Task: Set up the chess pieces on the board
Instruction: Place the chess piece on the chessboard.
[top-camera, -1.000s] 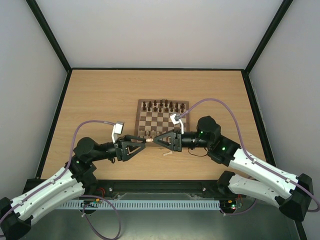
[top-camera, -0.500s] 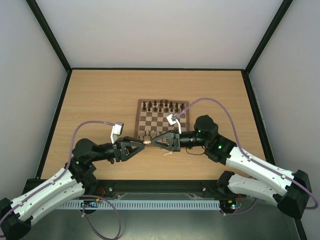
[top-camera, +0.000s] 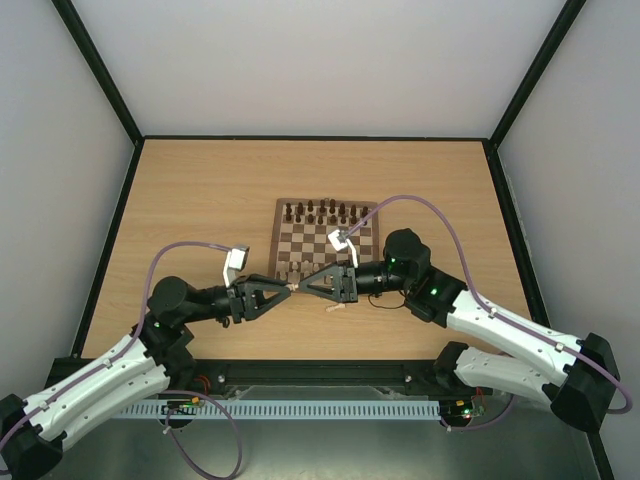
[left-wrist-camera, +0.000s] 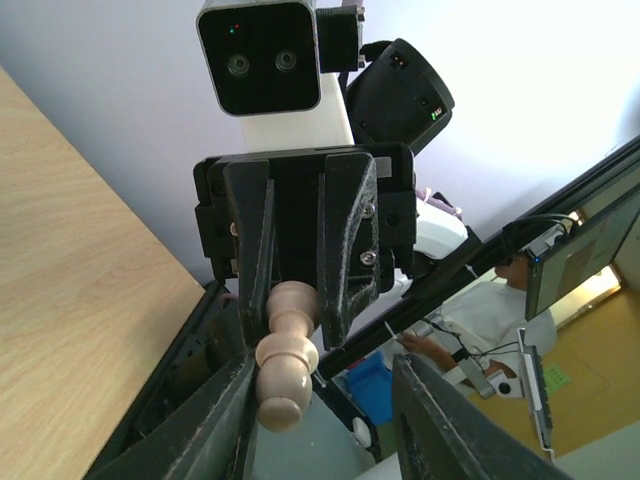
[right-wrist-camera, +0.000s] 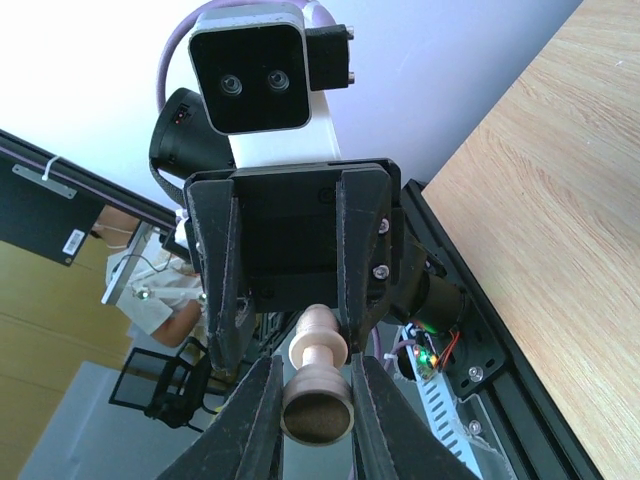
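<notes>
The left claw (left-wrist-camera: 330, 420) stands parted around the head of a cream chess piece (left-wrist-camera: 285, 365), with a gap on one side. The right claw (right-wrist-camera: 318, 410) clamps its base, tip to tip, above the board's (top-camera: 310, 245) near-left corner.

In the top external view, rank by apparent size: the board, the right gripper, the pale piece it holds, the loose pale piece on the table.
1. board
2. right gripper
3. held piece and loose piece: both tiny, too alike to rank.
</notes>
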